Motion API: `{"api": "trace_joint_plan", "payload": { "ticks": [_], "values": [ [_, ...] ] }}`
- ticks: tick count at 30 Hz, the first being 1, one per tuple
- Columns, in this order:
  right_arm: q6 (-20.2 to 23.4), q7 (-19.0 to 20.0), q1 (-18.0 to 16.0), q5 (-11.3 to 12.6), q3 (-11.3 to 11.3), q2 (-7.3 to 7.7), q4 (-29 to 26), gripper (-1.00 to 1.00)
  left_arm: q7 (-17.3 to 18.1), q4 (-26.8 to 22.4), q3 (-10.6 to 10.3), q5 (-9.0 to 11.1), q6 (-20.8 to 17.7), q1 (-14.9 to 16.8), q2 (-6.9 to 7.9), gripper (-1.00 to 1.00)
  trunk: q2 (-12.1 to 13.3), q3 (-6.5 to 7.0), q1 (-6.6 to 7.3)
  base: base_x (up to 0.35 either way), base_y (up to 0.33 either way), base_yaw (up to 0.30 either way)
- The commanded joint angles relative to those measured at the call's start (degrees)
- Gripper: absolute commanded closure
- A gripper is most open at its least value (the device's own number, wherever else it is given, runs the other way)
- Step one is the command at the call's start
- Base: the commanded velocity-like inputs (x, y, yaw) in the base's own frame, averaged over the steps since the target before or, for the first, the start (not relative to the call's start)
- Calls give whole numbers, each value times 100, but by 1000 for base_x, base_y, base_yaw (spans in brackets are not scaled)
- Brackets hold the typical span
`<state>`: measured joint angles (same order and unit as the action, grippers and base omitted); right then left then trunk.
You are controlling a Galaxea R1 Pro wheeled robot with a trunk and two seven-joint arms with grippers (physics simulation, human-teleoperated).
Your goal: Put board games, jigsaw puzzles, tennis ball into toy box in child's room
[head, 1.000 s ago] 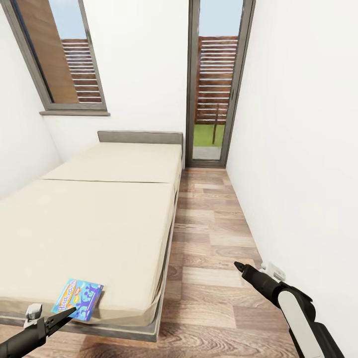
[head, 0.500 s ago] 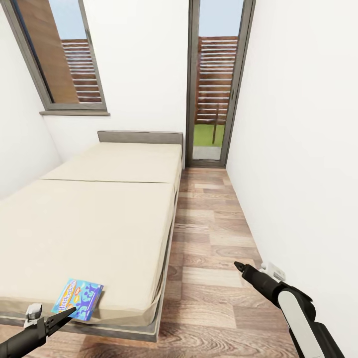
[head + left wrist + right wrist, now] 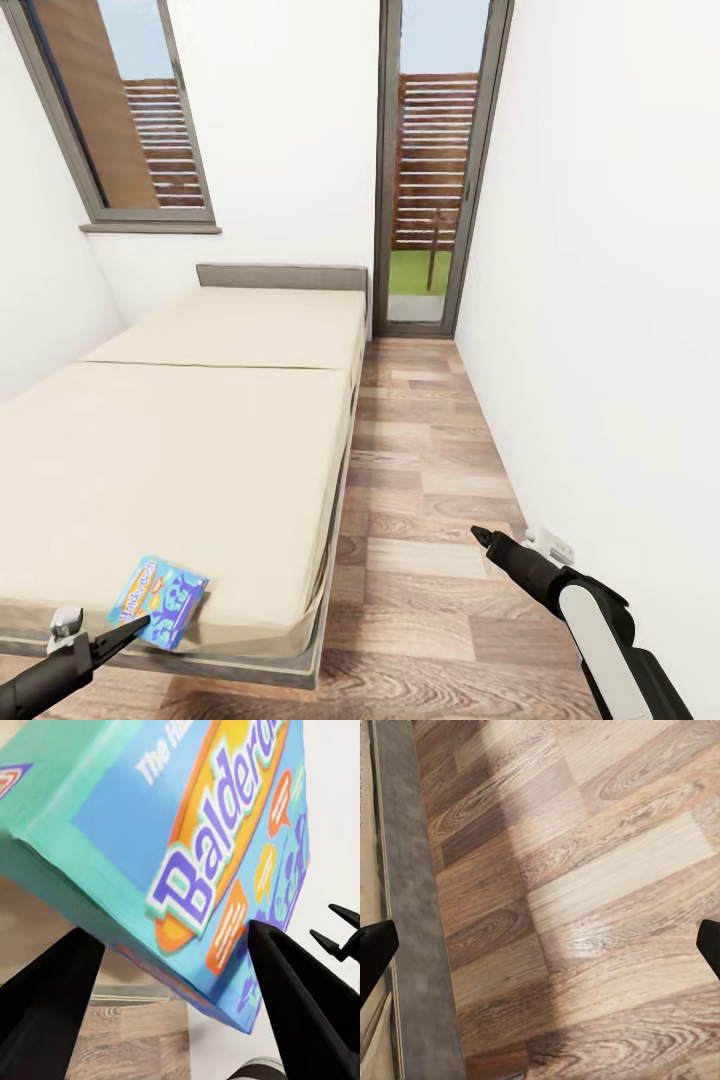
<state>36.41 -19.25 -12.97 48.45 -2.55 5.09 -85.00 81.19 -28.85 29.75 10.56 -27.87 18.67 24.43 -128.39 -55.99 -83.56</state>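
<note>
At lower left of the head view, the left claw (image 3: 135,628) grips the board game (image 3: 158,601), which it holds tilted over the near corner of the bed (image 3: 200,450), beside the mattress edge. Its lid reads "Balder…" (the rest is cut off). A wood floor (image 3: 430,480) aisle runs open to the glass door (image 3: 432,170). At lower right, the right claw (image 3: 480,537) hangs spread over the floor.

The board game (image 3: 158,601) is held in the left claw over the bed's (image 3: 200,440) near corner, floor (image 3: 430,470) to its right.
</note>
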Motion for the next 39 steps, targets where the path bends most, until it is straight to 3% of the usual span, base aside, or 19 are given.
{"api": "trace_joint_plan", "payload": {
  "ticks": [1,20,34,37,39],
  "values": [
    [15,-53,-3,60,0,1,-8,-100,14,-2,-1,-10,-34,2,0,100,39,13,23,0,0,0],
    [15,-53,-3,60,0,1,-8,-100,33,-24,-13,-5,-36,4,0,100,802,354,441,0,0,0],
    [15,-53,-3,60,0,1,-16,-100,482,-57,12,-6,-54,2,24,100,1363,606,748,0,0,0],
    [10,-53,-3,60,0,-2,-18,-100,747,-446,13,-5,-172,4,45,100,1483,659,814,0,0,0],
    [8,-56,-3,60,0,-6,-28,-100,881,-861,14,-13,-520,5,50,100,1564,695,858,0,0,0]
  ]
}}
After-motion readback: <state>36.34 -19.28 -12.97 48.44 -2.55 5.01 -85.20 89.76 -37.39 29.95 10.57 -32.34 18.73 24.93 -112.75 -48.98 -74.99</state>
